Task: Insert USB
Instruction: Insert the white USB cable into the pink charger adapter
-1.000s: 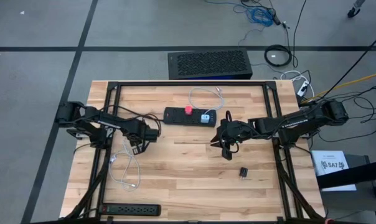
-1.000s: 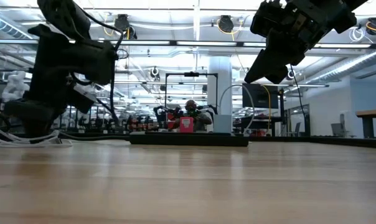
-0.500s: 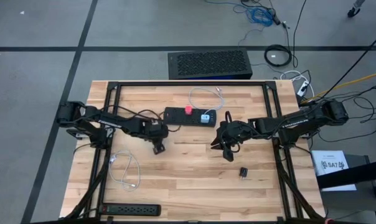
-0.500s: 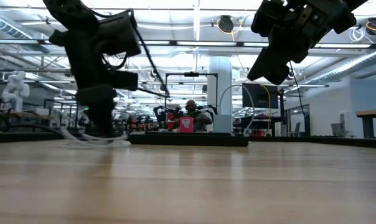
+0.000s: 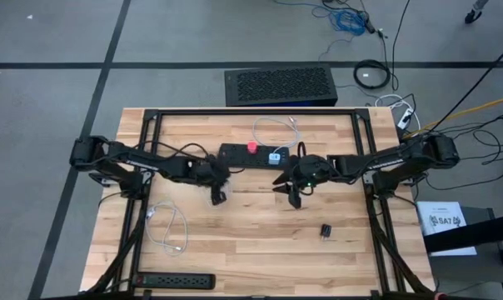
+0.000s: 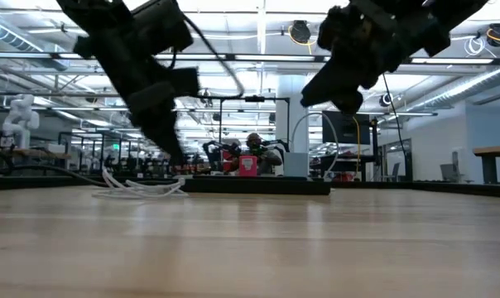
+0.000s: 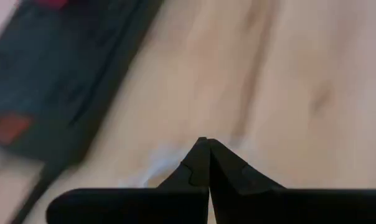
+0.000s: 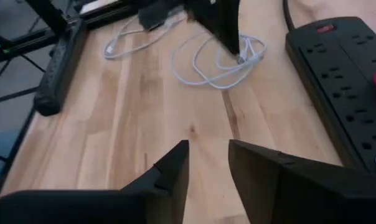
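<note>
A white USB cable (image 5: 170,227) lies in loops on the wooden table's left half; the low view shows its strands (image 6: 138,189) on the wood under my left gripper. My left gripper (image 5: 217,197) hangs shut, slanting down, just near of the black power strip's (image 5: 253,155) left end. A red switch and a white-and-blue plug block (image 5: 276,157) sit on the strip. My right gripper (image 5: 288,193) hovers open and empty right of the left one, above the wood (image 8: 208,152). My left gripper is shut with the white cable's end at its fingertips (image 8: 239,57), coming from above and slanting toward the table's right. The exact part in the pinch is too small to make out. The rest of the cable (image 8: 213,71) trails slack on the table.
A second white cable (image 5: 276,129) lies far of the power strip. A small black charger (image 5: 326,230) sits near right of centre. Another black power strip (image 5: 175,281) lies along the near left edge. Black frame rails run down both sides of the table.
My left gripper has moved toward the table's right, from over the cable loops to just near of the power strip, and has tipped from pointing down to slanting. In the low view the cable's strands have slid right with it. My right gripper has shifted slightly left.
</note>
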Available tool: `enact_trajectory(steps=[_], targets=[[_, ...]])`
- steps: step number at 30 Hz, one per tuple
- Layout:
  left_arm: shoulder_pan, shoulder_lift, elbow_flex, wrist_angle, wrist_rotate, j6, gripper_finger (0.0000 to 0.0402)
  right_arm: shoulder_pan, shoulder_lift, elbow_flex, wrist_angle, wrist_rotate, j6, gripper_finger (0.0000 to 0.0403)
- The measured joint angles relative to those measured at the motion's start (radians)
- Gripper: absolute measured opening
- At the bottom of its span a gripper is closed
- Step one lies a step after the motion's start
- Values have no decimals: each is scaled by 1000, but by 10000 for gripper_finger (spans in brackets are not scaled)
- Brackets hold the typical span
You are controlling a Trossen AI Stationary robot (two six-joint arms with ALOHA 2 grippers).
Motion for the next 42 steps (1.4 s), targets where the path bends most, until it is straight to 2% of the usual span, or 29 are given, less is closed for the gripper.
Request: enact_trajectory(steps=[3,6,13,17,24,33,36,40,42], targets=[[1,-36,21,-232,-121,-24,1,-10,32,0,1,0,0,122],[1,-52,23,-337,-144,-32,6,-11,51,0,6,0,-4,134],[4,-20,5,-277,-54,94,68,-11,51,0,55,0,-19,139],[33,32,1,-275,-5,65,100,-11,51,0,50,0,-13,139],[61,104,2,-237,0,78,113,-11,51,0,49,0,-16,139],[62,122,0,-116,-16,201,103,-11,51,0,50,0,-21,139],[62,151,1,-87,10,227,75,-11,51,0,50,0,-29,139],[63,165,3,-68,46,226,15,-11,51,0,49,0,-30,139],[62,132,10,-90,45,209,8,-10,51,0,49,0,-30,139]])
